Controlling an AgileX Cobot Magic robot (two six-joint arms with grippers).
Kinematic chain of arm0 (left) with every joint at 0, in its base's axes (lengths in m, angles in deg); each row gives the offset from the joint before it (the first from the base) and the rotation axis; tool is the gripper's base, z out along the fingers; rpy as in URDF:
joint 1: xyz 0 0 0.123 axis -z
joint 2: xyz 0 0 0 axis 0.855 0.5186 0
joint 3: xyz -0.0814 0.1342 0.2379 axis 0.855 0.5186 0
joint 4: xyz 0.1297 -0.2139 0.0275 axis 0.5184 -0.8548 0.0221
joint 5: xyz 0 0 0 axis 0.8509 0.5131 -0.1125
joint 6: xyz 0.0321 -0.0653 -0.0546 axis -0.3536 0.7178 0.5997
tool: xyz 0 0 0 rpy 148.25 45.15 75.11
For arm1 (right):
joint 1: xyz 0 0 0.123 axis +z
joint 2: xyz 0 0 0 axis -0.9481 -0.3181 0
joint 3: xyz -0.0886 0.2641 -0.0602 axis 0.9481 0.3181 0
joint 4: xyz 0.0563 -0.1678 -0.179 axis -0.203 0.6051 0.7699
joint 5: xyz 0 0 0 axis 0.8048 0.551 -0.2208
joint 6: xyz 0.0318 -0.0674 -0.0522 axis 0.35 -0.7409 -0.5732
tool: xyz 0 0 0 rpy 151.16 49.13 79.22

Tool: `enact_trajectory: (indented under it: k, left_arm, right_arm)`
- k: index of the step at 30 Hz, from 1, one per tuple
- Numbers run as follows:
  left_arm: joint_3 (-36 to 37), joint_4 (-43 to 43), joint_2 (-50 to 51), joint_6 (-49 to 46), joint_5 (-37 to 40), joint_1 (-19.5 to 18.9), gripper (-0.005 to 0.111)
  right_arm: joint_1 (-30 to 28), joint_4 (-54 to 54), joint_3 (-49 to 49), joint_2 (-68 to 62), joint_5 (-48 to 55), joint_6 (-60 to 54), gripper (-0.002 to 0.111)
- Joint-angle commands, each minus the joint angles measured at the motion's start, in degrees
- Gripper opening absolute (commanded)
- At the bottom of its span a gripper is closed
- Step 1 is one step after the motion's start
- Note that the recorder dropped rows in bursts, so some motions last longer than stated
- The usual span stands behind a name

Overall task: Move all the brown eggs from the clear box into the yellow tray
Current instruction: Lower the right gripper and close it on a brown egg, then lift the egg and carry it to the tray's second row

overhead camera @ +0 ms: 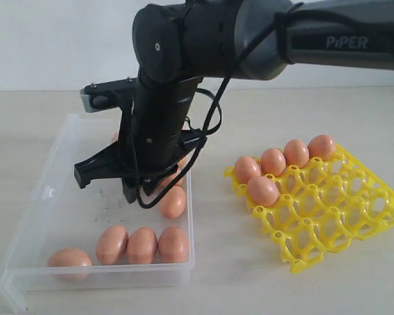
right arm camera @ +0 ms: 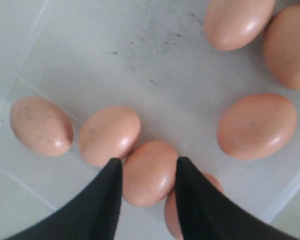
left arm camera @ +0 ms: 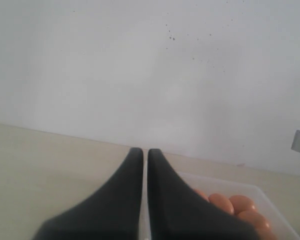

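The clear box (overhead camera: 52,164) stands on the left and holds several brown eggs (overhead camera: 142,245) along its near wall, plus a few by its right wall. My right gripper (overhead camera: 144,184) hangs over the box. In the right wrist view its jaws (right arm camera: 149,170) are partly open above one brown egg (right arm camera: 149,175), which overlaps another egg beneath it. The yellow tray (overhead camera: 328,210) lies to the right with several eggs (overhead camera: 272,161) in its far cups. My left gripper (left arm camera: 145,152) is shut on nothing, beside the box corner (left arm camera: 270,200), and does not show in the exterior view.
The right arm's black body and cable (overhead camera: 210,118) cover the middle and far part of the box. Dark scuffs (right arm camera: 155,45) mark the box floor. A white wall (left arm camera: 150,75) rises behind the table.
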Motion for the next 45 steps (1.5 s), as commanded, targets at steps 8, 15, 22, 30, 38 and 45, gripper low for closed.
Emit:
enact_trajectory:
  k: [8, 15, 22, 30, 38, 45]
  left_arm:
    - [-0.18, -0.61, -0.15, 0.42, -0.92, -0.08, 0.004]
    - [-0.18, -0.61, -0.15, 0.42, -0.92, -0.08, 0.004]
    - [-0.18, -0.61, -0.15, 0.42, -0.92, -0.08, 0.004]
    - [-0.18, -0.61, -0.15, 0.42, -0.92, -0.08, 0.004]
    - [-0.18, -0.61, -0.15, 0.42, -0.92, -0.08, 0.004]
    - [-0.18, -0.61, -0.15, 0.42, -0.92, -0.08, 0.004]
  right_arm:
    - [-0.24, -5.07, -0.31, -7.12, 2.44, 4.84, 0.049]
    - [-0.24, -5.19, -0.31, -8.35, 2.46, 5.58, 0.049]
    - [-0.24, -5.11, -0.31, -10.65, 3.22, 5.58, 0.049]
    - [-0.24, -4.63, -0.31, -10.9, -3.59, -0.5, 0.0]
    - [0.43, 5.11, 5.22, -8.65, -22.88, -4.7, 0.0]
    - [0.52, 7.43, 19.68, -0.56, -47.81, -12.18, 0.0]
